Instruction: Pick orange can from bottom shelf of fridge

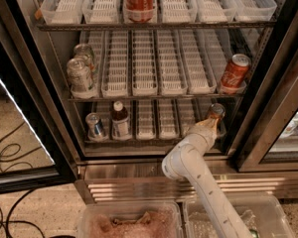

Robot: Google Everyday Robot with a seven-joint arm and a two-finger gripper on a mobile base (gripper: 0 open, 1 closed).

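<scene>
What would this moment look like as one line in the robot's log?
stage: grasp | gripper: at orange can | can: right end, bottom shelf

The cream gripper (210, 126) sits at the copper-toned, silver-rimmed orange can (217, 110) on the dark-wire bottom shelf (154, 140) of the black-framed fridge (268, 100), among white slotted trays (145, 66), red cans (234, 72) and a steel-grey base panel (124, 172).

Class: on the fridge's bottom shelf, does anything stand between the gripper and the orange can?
Nothing visible does. The gripper is right at the orange can, at the right end of the bottom shelf; the bottle and silver can stand at its left end.
</scene>
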